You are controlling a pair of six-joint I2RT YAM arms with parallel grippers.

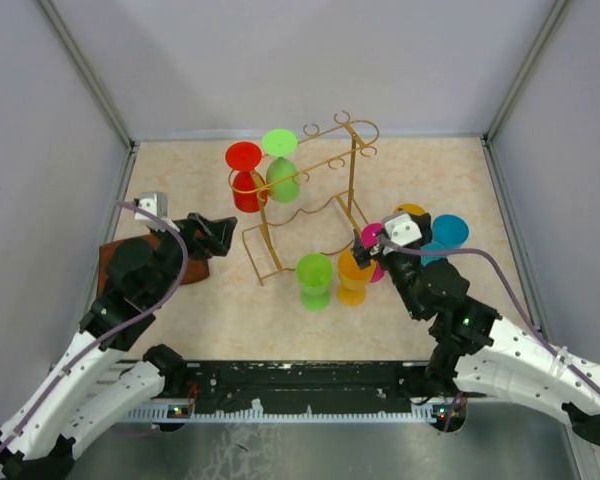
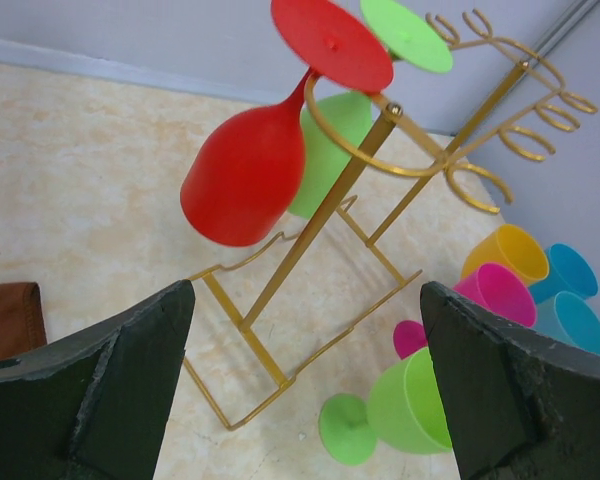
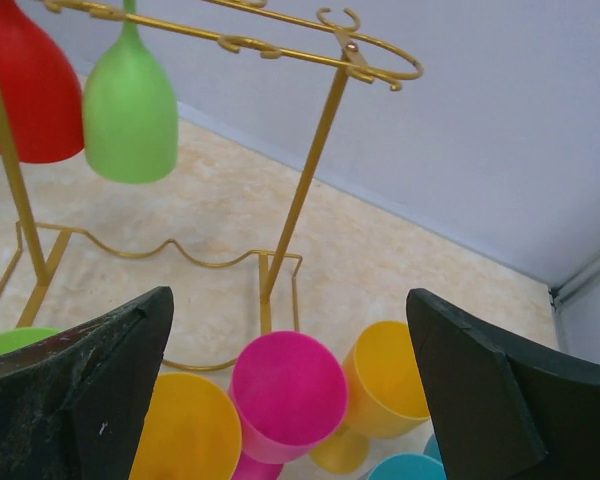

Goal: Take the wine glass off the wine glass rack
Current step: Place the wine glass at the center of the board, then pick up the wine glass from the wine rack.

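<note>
Splayed right claw [image 3: 290,300] near pink glass [image 3: 285,390]

Mostly covered by the right arm [image 1: 450,300] in the top view: pink glass [image 1: 368,236]. Partly under the left arm [image 1: 140,280], not clear what it is: brown thing [image 1: 106,258]. Cut by the edges of the right wrist view: red glass [image 3: 30,90], blue glass [image 3: 410,468], top rails of the wine glass rack [image 3: 301,190].

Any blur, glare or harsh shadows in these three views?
Top external: even diffuse light, faint shadows under the gold wire wine glass rack, no blur. Left wrist: sharp, soft sheen on the red plastic wine glass, left gripper fingers dark with little detail. Right wrist: sharp, no glare, hanging green plastic wine glass evenly lit.
</note>
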